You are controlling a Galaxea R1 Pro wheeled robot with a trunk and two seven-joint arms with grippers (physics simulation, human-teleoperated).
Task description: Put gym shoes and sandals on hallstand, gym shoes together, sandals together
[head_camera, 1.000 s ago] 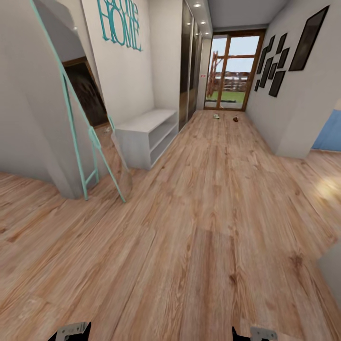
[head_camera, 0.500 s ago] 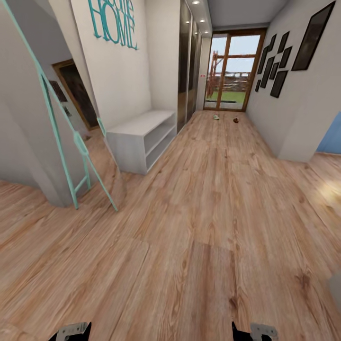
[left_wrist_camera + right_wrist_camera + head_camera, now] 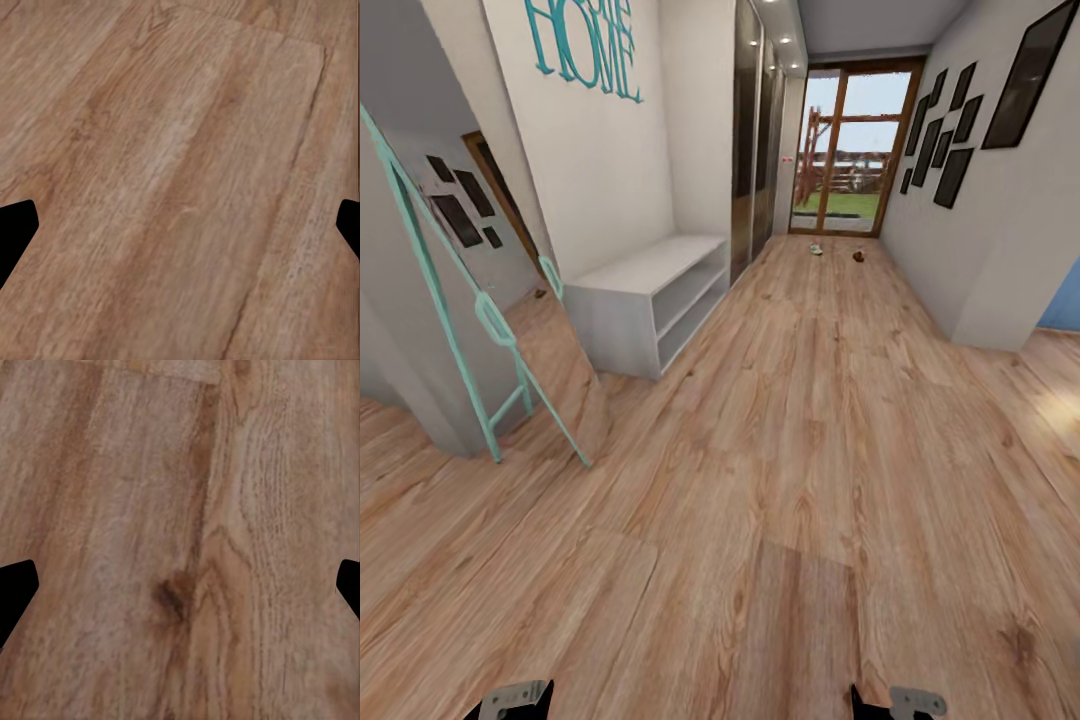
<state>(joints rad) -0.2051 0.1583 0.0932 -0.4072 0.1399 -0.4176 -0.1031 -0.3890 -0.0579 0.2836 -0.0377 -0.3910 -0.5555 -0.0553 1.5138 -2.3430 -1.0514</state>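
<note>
The pale grey-white hallstand (image 3: 645, 290) stands against the left wall of the corridor, its top and two shelf slots bare. Far down the corridor floor (image 3: 800, 420), near the glass door, lie a tiny white gym shoe (image 3: 816, 248) and a brown sandal (image 3: 858, 256); the other shoes are too small to make out. Parts of both arms show at the head view's lower edge. My left gripper (image 3: 180, 225) is open over bare planks, fingertips (image 3: 15, 232) wide apart. My right gripper (image 3: 180, 585) is likewise open above the planks, nothing between its fingers.
A teal-framed leaning mirror (image 3: 470, 310) stands at the left, close to the hallstand's near end. Mirrored wardrobe doors (image 3: 752, 150) follow behind the hallstand. A wall corner (image 3: 985, 300) juts in on the right. The wood-framed glass door (image 3: 850, 150) closes the far end.
The whole view has shifted: the camera has rolled forward along the corridor, so the mirror and hallstand sit nearer and further left. Both grippers keep the same open pose.
</note>
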